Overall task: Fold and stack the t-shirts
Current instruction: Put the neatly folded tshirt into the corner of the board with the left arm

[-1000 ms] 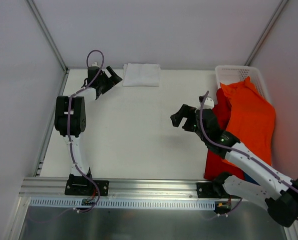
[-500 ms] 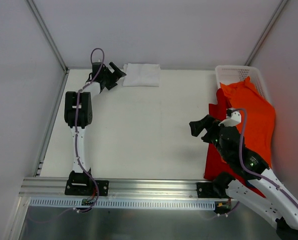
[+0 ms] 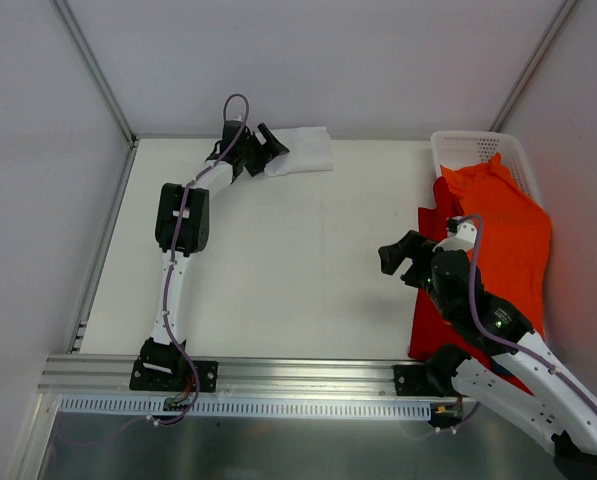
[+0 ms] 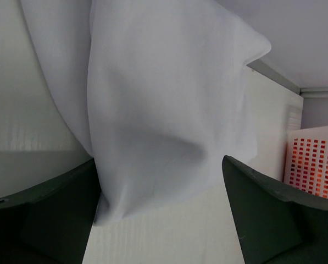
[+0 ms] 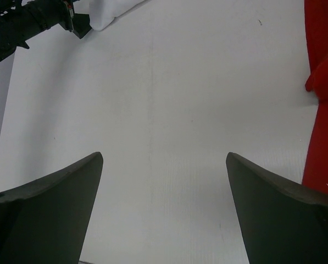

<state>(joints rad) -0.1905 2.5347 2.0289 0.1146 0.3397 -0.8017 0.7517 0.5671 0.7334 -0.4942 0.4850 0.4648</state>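
The white t-shirt (image 3: 306, 150) lies folded at the back of the table, its left edge rumpled. My left gripper (image 3: 275, 150) is at that edge. In the left wrist view the bunched white t-shirt (image 4: 164, 99) sits between the wide-apart jaws of my left gripper (image 4: 159, 165). The left finger (image 4: 59, 203) touches it, the right one is apart, so the gripper is open. The orange t-shirt (image 3: 503, 230) drapes from the basket over the red t-shirt (image 3: 433, 320) at the right. My right gripper (image 3: 396, 258) hovers open over bare table (image 5: 164, 157), just left of the red t-shirt (image 5: 320, 110).
A white mesh basket (image 3: 468, 148) stands at the back right corner, also seen in the left wrist view (image 4: 312, 165). The back wall and side frames close the table in. The left arm (image 5: 26, 22) shows at the top left of the right wrist view.
My left gripper has swung right along the back edge into the white t-shirt, bunching and nudging it to the right. My right gripper pulled back toward the red t-shirt, then held still.
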